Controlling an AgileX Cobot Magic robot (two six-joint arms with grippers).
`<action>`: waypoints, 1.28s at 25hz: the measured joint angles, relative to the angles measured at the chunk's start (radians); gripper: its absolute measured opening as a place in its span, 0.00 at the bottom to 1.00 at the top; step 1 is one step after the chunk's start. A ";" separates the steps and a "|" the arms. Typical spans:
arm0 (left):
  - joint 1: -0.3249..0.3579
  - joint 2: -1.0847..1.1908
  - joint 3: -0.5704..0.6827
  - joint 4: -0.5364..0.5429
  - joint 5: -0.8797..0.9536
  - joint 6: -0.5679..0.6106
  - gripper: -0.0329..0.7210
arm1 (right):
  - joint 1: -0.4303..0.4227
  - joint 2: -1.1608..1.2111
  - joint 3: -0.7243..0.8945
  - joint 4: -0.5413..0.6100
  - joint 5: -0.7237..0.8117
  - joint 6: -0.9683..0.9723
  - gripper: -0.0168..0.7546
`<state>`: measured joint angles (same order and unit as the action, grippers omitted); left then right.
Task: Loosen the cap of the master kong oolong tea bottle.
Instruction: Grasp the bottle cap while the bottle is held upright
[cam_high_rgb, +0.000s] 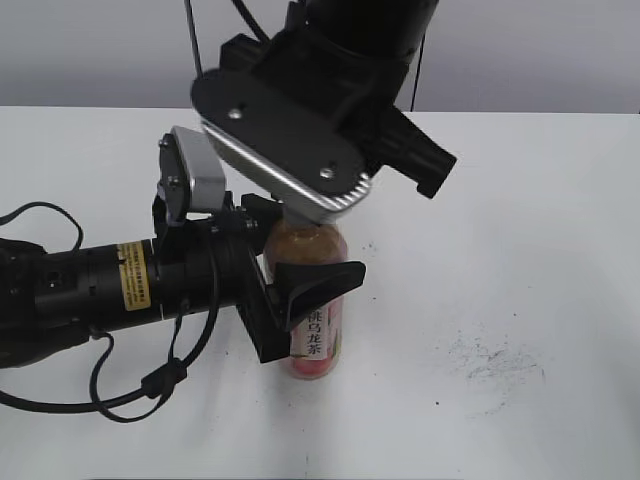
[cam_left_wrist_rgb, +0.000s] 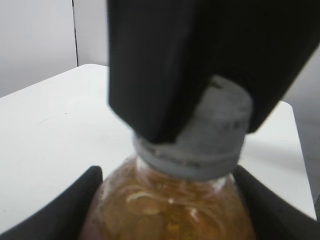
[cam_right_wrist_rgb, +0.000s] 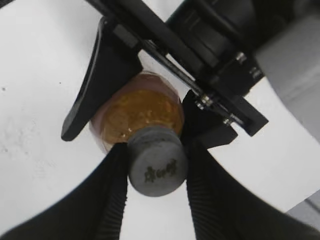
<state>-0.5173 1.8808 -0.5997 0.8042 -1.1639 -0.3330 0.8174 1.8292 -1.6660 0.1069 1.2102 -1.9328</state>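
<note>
The small round grey-white plastic cap (cam_right_wrist_rgb: 157, 162) sits on the clear plastic bottle of amber tea with the pink label (cam_high_rgb: 318, 345), which stands upright on the white table (cam_high_rgb: 520, 200), long axis vertical, cap upward. I judge both grips are made and the twist is left: I see my right gripper (cam_right_wrist_rgb: 156, 172) closed on the cap and my left gripper (cam_high_rgb: 300, 290) closed around the bottle body; whether the cap is already loose I cannot tell.

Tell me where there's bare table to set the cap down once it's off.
Bare table lies right of the master kong oolong tea bottle, bordered farther front by dark scuff marks. The front strip below the bottle is also bare. Crowded: the left gripper clamps the bottle's body, the right gripper pinches the cap, and cables trail front-left.
</note>
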 joint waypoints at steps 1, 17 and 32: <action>0.000 0.000 0.000 0.001 0.000 0.000 0.64 | 0.002 0.000 0.000 -0.003 0.001 0.071 0.37; 0.000 0.000 0.000 0.006 -0.002 0.000 0.64 | 0.006 0.001 0.003 0.007 0.006 1.681 0.62; 0.000 0.000 0.000 0.004 -0.002 -0.001 0.64 | 0.007 0.002 0.003 -0.025 0.005 1.240 0.38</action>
<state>-0.5173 1.8808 -0.5997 0.8084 -1.1660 -0.3339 0.8239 1.8314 -1.6634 0.0823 1.2151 -0.6932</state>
